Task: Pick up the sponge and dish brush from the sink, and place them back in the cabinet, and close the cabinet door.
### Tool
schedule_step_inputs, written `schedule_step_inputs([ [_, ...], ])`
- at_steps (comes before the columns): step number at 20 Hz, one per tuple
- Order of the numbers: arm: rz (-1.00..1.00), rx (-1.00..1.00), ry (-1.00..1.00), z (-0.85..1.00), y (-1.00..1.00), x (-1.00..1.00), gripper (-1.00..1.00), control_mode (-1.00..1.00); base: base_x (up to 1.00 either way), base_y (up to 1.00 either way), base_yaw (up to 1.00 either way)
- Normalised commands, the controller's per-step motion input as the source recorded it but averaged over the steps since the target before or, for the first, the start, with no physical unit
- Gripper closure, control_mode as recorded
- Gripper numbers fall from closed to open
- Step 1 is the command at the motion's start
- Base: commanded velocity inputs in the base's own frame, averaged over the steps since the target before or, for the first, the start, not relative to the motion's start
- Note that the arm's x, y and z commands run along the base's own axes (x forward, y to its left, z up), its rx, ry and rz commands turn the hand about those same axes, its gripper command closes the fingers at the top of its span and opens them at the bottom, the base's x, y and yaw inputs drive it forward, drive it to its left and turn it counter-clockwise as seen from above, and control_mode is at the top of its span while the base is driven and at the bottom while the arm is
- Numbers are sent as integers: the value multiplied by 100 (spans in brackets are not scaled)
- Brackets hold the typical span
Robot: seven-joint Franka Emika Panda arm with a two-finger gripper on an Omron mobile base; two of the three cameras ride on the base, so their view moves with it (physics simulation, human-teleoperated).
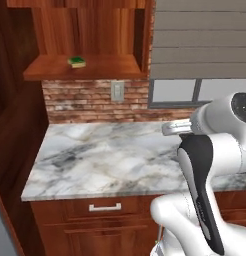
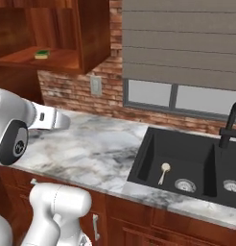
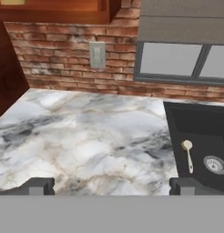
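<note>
The green and yellow sponge [image 1: 76, 61] [image 2: 41, 54] lies on the shelf of the open wooden cabinet [image 1: 85, 70] [image 2: 62, 60], high on the left. The cabinet door is out of view. The cream dish brush [image 2: 163, 172] [image 3: 188, 154] lies on the floor of the black sink [image 2: 144, 158] [image 3: 170, 136], in its left basin beside a silver drain. My gripper [image 3: 110, 185] hangs open over the marble counter, left of the sink and well short of the brush, with nothing between its fingers.
The marble counter [image 1: 105, 160] [image 2: 91, 149] runs from the cabinet side to the sink. A brick backsplash with a wall outlet [image 1: 117, 91] and a blinded window stand behind it. A black faucet [image 2: 230, 125] rises at the sink's right. Drawers [image 1: 105, 206] sit below.
</note>
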Motion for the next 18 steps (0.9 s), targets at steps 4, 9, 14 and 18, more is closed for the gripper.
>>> schedule_step_inputs([
  [4, 0, 0, 0, 0, 0, 0, -100, 100, -4, -72, -15],
  [9, 0, 0, 0, 0, 0, 0, -100, 100, -3, -70, -12],
  [14, 0, 0, 0, 0, 0, 0, -100, 100, 0, -61, -9],
  [18, 0, 0, 0, 0, 0, 0, -100, 100, 0, -49, -11],
])
